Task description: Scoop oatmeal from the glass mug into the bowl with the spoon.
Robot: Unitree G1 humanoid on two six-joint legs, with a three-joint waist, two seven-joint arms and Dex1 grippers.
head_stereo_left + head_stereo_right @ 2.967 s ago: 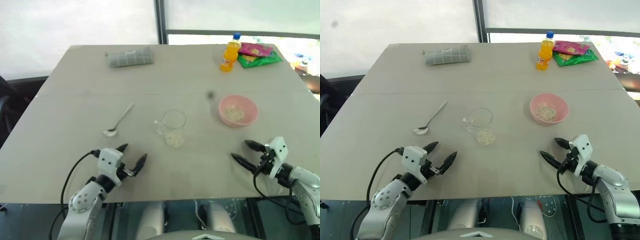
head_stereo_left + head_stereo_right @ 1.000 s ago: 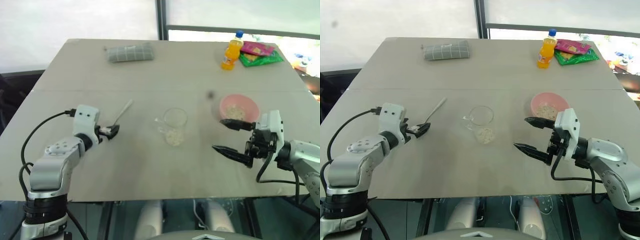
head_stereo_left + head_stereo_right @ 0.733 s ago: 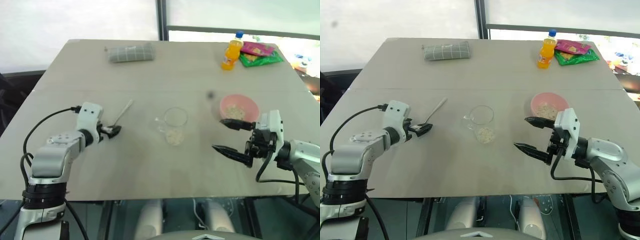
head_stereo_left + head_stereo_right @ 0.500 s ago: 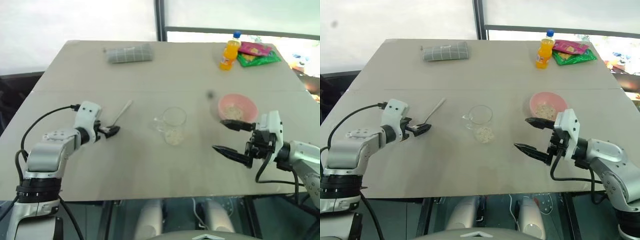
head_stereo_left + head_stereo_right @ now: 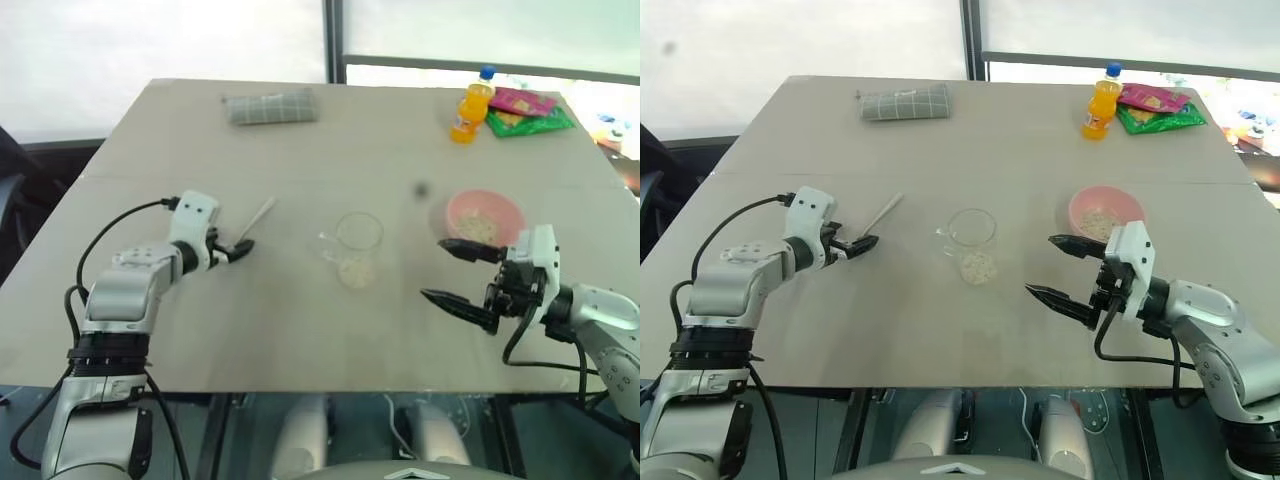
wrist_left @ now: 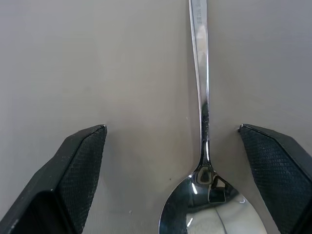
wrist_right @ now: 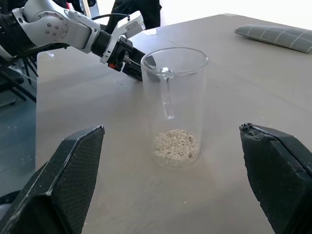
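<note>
spoon [image 6: 201, 97] bowl and handle tip cut off by frame edges, snack packet [image 5: 1160, 118] print unreadable

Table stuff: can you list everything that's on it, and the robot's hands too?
spoon: one, shiny silver, lying flat on the table's left part, its head between the left gripper's open fingers.
glass mug: one, clear, upright near the middle.
oatmeal: pale beige, a small heap at the mug's bottom, more in the bowl.
bowl: one, pink, right of the mug.
bottle: one, orange with blue cap, upright at the far right.
snack packets: pink and green, beside the bottle.
folded cloth: one, grey checked, far left.
table: one, beige.
left gripper: black fingers, open, at the spoon's head.
right gripper: black fingers, open, facing the mug.
</note>
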